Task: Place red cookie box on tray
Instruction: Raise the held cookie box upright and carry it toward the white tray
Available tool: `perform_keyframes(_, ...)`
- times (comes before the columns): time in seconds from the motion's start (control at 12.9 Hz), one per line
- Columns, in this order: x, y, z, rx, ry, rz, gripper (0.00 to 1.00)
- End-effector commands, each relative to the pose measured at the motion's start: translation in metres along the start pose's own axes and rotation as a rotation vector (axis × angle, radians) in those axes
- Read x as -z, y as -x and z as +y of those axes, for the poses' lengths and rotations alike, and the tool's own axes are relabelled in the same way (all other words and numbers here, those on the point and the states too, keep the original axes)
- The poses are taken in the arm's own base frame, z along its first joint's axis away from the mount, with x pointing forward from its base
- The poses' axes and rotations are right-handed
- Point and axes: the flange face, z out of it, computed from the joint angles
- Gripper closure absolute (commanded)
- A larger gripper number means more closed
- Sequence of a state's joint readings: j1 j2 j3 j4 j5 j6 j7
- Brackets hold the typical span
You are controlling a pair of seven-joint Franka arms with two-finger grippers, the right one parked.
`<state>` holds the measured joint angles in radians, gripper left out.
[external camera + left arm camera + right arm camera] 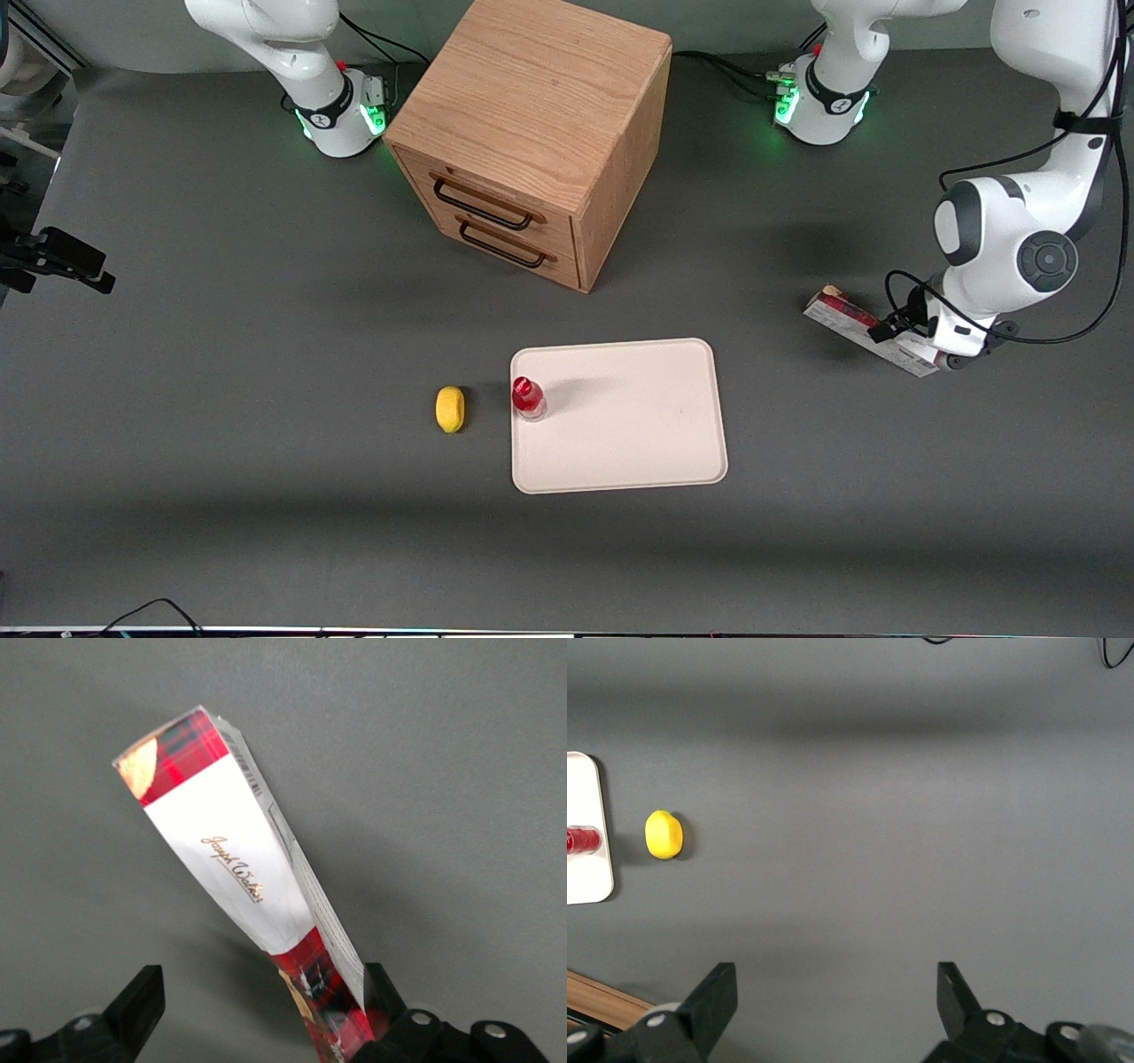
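The bench (221, 372) is a wide grey surface, and the wooden drawer cabinet (532, 142) stands toward its edge farthest from the front camera, well apart from everything else. The tray (638, 443) lies flat near the middle, nearer that camera than the cabinet, mostly bare apart from a small red-capped bottle (528, 398) standing just inside one short rim. The red cookie box (855, 323) lies toward the working arm's end of the bench, well apart from the tray. The gripper (261, 1010) hovers over one end of it with its fingers spread; neither finger (383, 992) is closed on the box, so nothing is clamped. The box looks like light, stiff cardboard with a glossy wrap that may slip, and thin walls that could dent; a grip across its narrow width seems best. The lemon (450, 408) lies just beside the tray.
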<state>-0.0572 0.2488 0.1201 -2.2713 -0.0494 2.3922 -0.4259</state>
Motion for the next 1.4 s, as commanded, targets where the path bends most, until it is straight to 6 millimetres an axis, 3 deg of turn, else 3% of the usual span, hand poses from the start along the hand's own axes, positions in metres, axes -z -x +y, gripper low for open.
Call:
perform_keyframes(0.0,-0.027,-0.002,0.000,-0.012,0.010,0.015,0.00)
perform_keyframes(0.31,-0.039,-0.004,0.003,-0.018,0.011,0.026,0.01)
perform_keyframes(0.39,-0.039,-0.004,0.003,-0.018,0.010,0.024,0.17)
perform_keyframes(0.54,-0.039,-0.002,0.004,-0.021,0.009,0.021,0.79)
perform_keyframes(0.62,-0.039,-0.002,0.005,-0.023,0.009,0.020,1.00)
perform_keyframes(1.09,-0.030,-0.002,0.007,-0.121,0.017,0.003,1.00)
perform_keyframes(1.16,-0.018,-0.007,0.012,-0.136,0.016,-0.011,1.00)
perform_keyframes(1.24,0.007,-0.013,0.024,-0.156,0.014,-0.031,1.00)
perform_keyframes(1.32,0.045,-0.018,0.039,-0.186,0.011,-0.051,1.00)
